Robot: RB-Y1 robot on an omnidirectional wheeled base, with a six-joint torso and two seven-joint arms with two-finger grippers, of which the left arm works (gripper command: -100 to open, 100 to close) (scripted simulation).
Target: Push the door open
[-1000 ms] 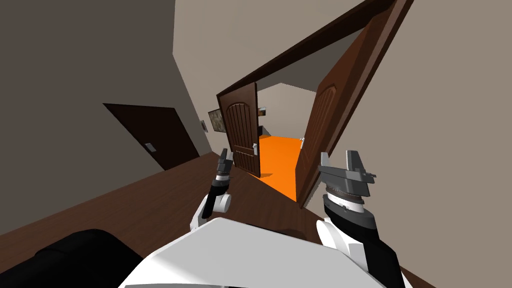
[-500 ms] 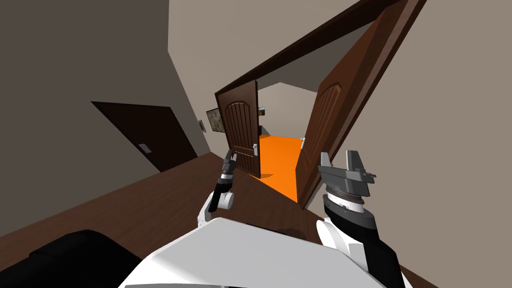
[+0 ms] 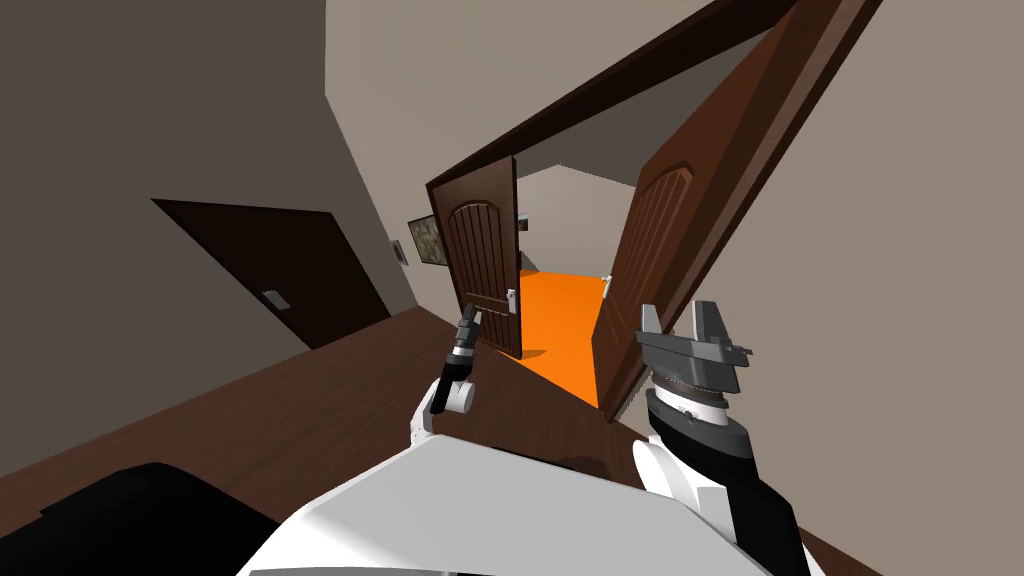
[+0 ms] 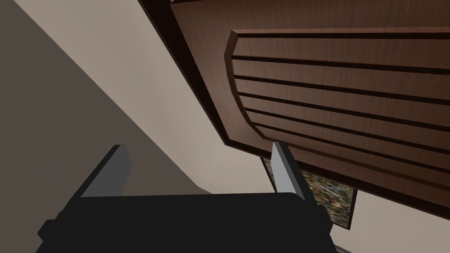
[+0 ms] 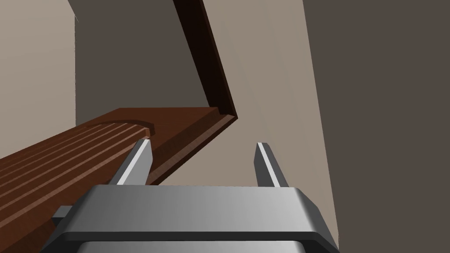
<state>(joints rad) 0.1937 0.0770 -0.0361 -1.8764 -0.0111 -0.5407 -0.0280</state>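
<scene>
The door is seen as two dark brown panelled leaves, both swung partly open under one dark frame (image 3: 620, 90). The left leaf (image 3: 485, 265) stands a little to 11 o'clock of the head view's centre, and the right leaf (image 3: 670, 230) rises at 2 o'clock. A small pale handle (image 3: 511, 296) is carried at the left leaf's free edge and another handle (image 3: 605, 282) at the right leaf's. Between the leaves an orange floor (image 3: 560, 320) is shown. The left gripper (image 3: 467, 322) is held at 6 o'clock of the left leaf, just before its lower part. In the left wrist view the left gripper (image 4: 197, 149) is seen with fingers spread and nothing between them, and the left leaf's (image 4: 342, 88) grooved panel is shown close beyond them. Whether the leaf is touched cannot be told. The right gripper (image 3: 678, 315) is raised at 6 o'clock of the right leaf. Its fingers are likewise spread apart and empty in the right wrist view (image 5: 203, 144), with the right leaf's (image 5: 66, 153) top corner beside one finger. A framed picture (image 3: 428, 238) hangs at 10 o'clock of the left leaf, and a closed dark door (image 3: 270, 270) is set in the wall at 9 o'clock. Dark wooden floor (image 3: 300, 400) is spread before the doorway.
</scene>
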